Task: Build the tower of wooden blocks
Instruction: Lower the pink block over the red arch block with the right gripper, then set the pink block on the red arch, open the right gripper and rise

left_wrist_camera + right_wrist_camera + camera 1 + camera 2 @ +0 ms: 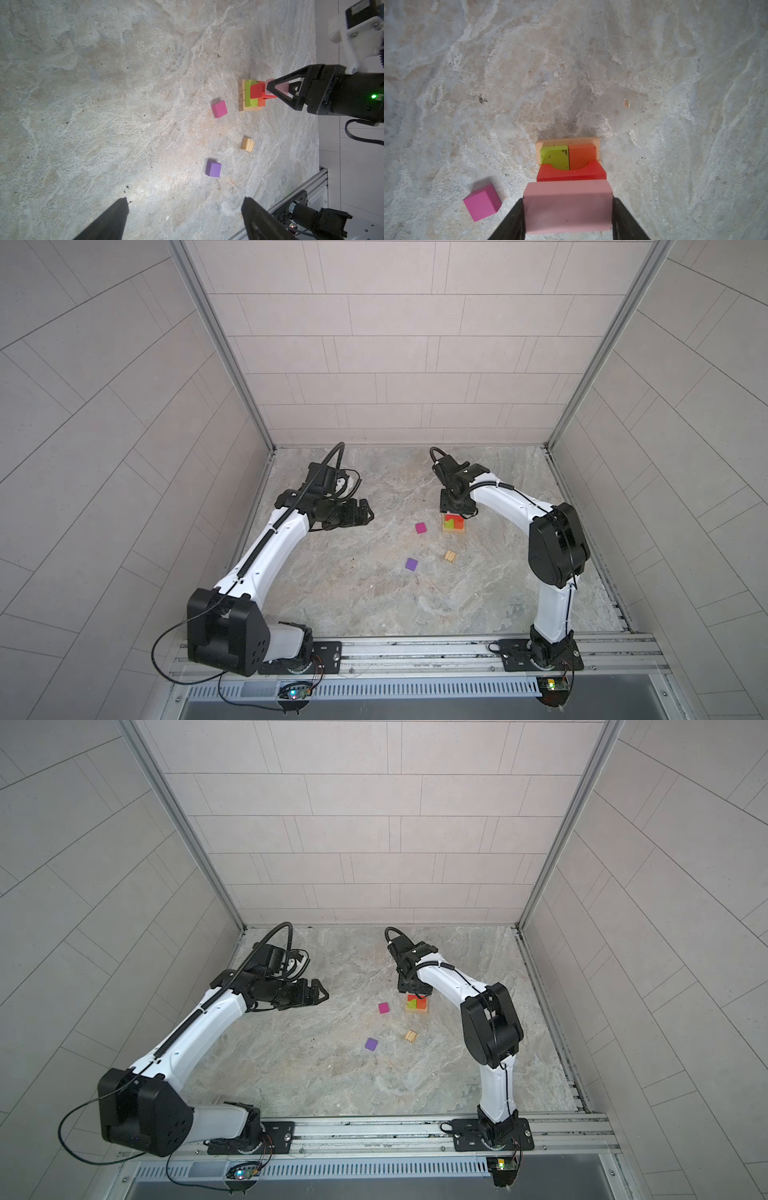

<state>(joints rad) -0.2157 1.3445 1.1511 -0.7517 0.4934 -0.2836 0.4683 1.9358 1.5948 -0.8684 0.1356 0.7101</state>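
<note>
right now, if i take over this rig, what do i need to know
Left gripper: open, empty, off to the side of the blocks.
Right gripper: shut on the pink block, holding it at the stack by the red arch; whether they touch I cannot tell.
Stack: tan base, with a green block and an orange block side by side on it, and the arch on those.
Loose on the table: magenta cube, purple cube, small tan block.
Done: base, green-orange layer, arch.
Left: place the pink block, then probably the loose pieces.
</note>
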